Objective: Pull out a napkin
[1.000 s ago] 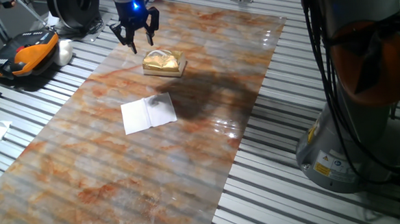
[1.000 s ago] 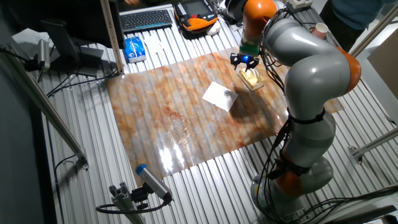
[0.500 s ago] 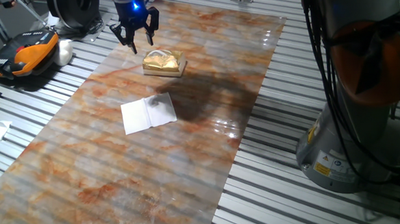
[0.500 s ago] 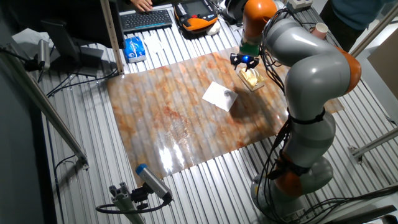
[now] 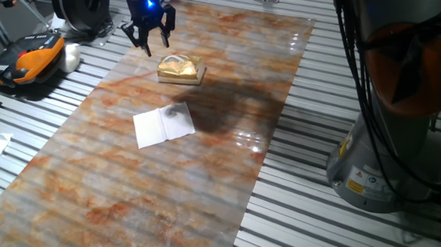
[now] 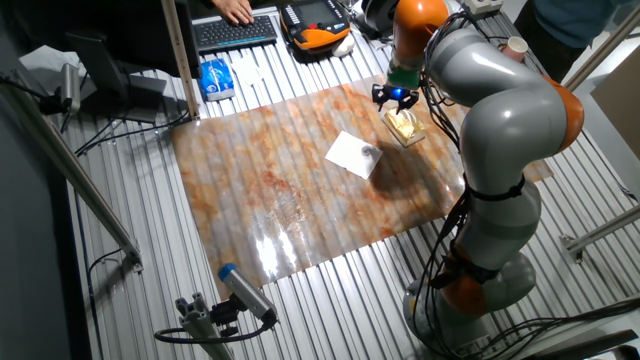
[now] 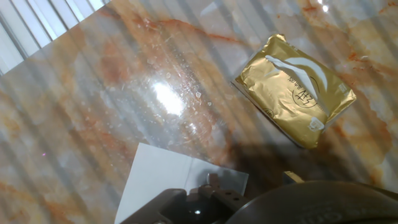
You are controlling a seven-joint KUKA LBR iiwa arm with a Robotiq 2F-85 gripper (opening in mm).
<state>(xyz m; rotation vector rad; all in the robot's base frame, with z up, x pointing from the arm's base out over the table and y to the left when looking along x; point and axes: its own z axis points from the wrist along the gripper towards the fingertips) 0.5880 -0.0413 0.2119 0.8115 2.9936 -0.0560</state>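
From one fixed view, the hand (image 5: 149, 38) hangs up in the air past the far side of the gold box (image 5: 180, 68). Its fingers are spread apart and there is nothing between them. The gold box sits on the orange, marbly desk (image 5: 230, 168). The napkin (image 5: 163, 125) lies flat on the desk, near the box but not touching it, on the side away from the hand. It is white and has a fold line down its middle. From the other fixed view, the big grey arm (image 6: 500, 130) bends over the desk, and the hand (image 6: 396, 97) floats just beside the gold box (image 6: 403, 124). The napkin (image 6: 354, 154) lies out in the open, apart from the box. From the hand view, I look down on the shiny gold box (image 7: 295, 88) and a large part of the napkin (image 7: 168, 177) near the bottom. I cannot see the fingers here, only a dark part of the hand. I think the napkin is very light, thin and floppy. It could tear or slide on the smooth desk. A soft pinch at an edge or corner looks like the best place to hold it.
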